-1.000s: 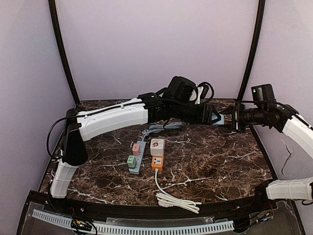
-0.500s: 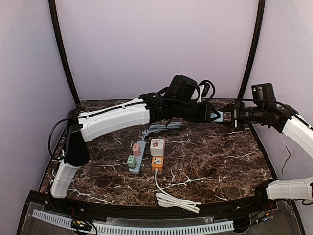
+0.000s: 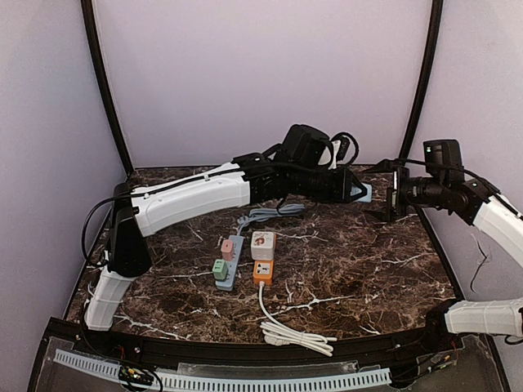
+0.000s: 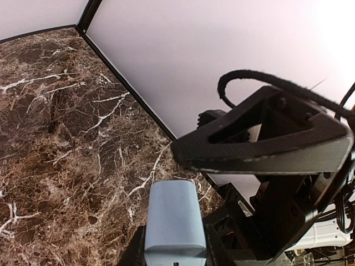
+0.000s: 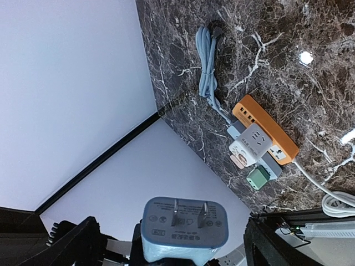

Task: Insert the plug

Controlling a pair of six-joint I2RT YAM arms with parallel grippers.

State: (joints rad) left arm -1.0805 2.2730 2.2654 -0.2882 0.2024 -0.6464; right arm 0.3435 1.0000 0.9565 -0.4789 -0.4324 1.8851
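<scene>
A light blue plug (image 3: 366, 193) hangs in the air above the back right of the table, its two prongs (image 5: 188, 213) facing the right wrist camera. My left gripper (image 3: 358, 193) is shut on it; in the left wrist view the plug's body (image 4: 173, 219) sticks out between the fingers. My right gripper (image 3: 391, 196) stands open just right of the plug, its fingers (image 5: 75, 244) spread on either side and not touching it. A light blue power strip (image 3: 230, 264) lies on the table with a pink plug (image 3: 227, 248) and a green plug (image 3: 219, 268) in it.
An orange power strip (image 3: 263, 273) carrying a white cube adapter (image 3: 262, 243) lies beside the blue strip. A white cable (image 3: 290, 331) coils toward the front edge. A grey cable bundle (image 3: 270, 214) lies behind the strips. Walls and black frame posts (image 3: 421, 82) stand close.
My left gripper has closed on the light blue plug. My right gripper has let it go, opened wide and stayed beside it.
</scene>
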